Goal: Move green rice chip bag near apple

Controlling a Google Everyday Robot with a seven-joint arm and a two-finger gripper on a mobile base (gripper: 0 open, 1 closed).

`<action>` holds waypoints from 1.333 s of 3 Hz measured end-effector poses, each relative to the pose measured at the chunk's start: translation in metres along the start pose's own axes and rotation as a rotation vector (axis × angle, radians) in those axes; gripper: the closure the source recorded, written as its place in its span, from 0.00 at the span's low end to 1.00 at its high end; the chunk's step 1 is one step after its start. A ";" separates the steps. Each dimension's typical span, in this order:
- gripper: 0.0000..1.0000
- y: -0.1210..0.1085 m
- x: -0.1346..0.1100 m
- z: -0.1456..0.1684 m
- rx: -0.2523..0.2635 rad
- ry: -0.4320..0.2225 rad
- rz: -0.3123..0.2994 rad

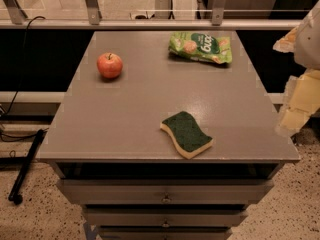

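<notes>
Tabletop (145, 96) open between bag (201, 47), apple (109, 65); gripper (297, 100) right edge.

The gripper (294, 109) hangs at the right edge of the view, just beside the table's (125, 129) right side, a pale blurred shape partly cut off by the frame. The lettering on the green rice chip bag (201, 47) is too small to read. The bottom edge cuts off the lowest drawer (165, 232).
</notes>
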State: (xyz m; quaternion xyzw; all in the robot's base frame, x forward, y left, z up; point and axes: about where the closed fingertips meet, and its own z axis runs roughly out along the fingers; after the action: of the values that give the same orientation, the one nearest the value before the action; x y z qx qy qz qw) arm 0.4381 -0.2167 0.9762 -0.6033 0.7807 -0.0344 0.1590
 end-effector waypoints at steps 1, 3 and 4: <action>0.00 0.000 0.000 0.000 0.000 0.000 0.000; 0.00 -0.101 -0.024 0.047 0.117 -0.144 0.035; 0.00 -0.156 -0.047 0.072 0.160 -0.203 0.047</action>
State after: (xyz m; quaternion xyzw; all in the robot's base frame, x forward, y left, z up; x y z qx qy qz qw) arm 0.6149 -0.2045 0.9559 -0.5705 0.7694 -0.0313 0.2856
